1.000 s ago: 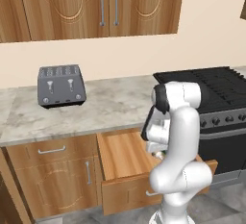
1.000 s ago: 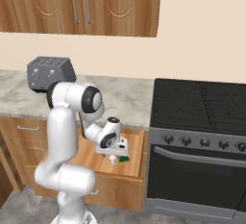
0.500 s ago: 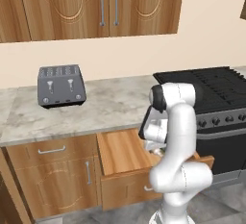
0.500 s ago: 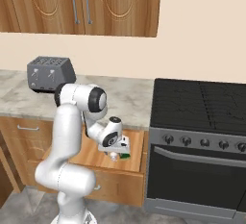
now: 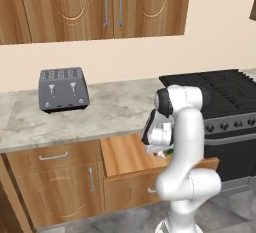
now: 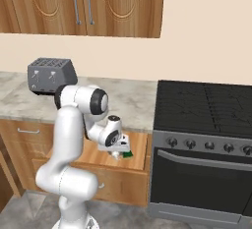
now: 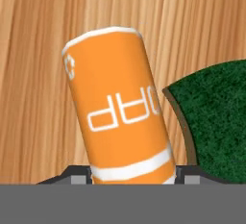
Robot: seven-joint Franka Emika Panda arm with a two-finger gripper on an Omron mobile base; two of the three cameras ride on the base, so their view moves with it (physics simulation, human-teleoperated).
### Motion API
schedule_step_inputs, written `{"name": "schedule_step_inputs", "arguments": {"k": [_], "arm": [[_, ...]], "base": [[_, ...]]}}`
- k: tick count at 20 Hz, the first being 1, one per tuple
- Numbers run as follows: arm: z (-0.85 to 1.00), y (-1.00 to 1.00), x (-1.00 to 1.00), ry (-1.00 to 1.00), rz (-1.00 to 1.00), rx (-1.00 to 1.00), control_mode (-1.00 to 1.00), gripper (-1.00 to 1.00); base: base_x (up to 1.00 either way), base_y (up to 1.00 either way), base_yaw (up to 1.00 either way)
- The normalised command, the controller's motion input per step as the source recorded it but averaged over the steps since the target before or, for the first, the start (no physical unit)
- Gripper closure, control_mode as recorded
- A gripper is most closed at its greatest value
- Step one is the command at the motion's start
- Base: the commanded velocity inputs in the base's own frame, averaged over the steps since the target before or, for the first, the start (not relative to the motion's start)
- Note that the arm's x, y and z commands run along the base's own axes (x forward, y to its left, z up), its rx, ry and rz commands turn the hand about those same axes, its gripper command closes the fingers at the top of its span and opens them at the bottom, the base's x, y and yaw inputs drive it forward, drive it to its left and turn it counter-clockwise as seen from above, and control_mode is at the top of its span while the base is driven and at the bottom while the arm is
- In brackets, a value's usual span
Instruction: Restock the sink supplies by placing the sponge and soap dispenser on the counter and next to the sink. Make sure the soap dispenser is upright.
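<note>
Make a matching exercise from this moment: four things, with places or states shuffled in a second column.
1. toaster
2. soap dispenser
3. sponge
4. stove

A. dark green, lying in the open drawer
B. orange label, between the gripper's fingertips
C. on the counter, near the wall
D. right of the counter, black burner grates

Pairs: 1-C, 2-B, 3-A, 4-D

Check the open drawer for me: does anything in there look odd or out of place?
Yes. In the hand view an orange, white-banded bottle marked SOAP lies tilted on the wooden drawer floor, between the gripper fingers, not upright. A dark green sponge sits close beside it. Both are in the drawer, not on the counter.
</note>
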Motion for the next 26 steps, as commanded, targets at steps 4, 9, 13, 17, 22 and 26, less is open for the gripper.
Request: {"name": "schedule_step_inputs", "arguments": {"k": [4, 9, 13, 17, 22, 26], "arm": [[0.55, 0.0, -0.13, 0.0, 0.03, 0.0, -1.0, 1.0], [0.44, 0.0, -0.43, 0.0, 0.04, 0.0, -1.0, 1.0], [0.55, 0.0, -0.74, 0.0, 0.0, 0.03, -1.0, 1.0], [0.85, 0.0, -0.79, 0.0, 0.0, 0.04, -1.0, 1.0], [1.0, 0.0, -0.48, 0.03, 0.0, 0.02, -1.0, 1.0], [0.88, 0.0, -0.45, 0.08, 0.0, 0.0, -1.0, 1.0]], "base": [[0.0, 0.0, 0.0], [0.0, 0.0, 0.0], [0.0, 0.0, 0.0], [0.0, 0.0, 0.0], [0.0, 0.0, 0.0], [0.0, 0.0, 0.0]]}}
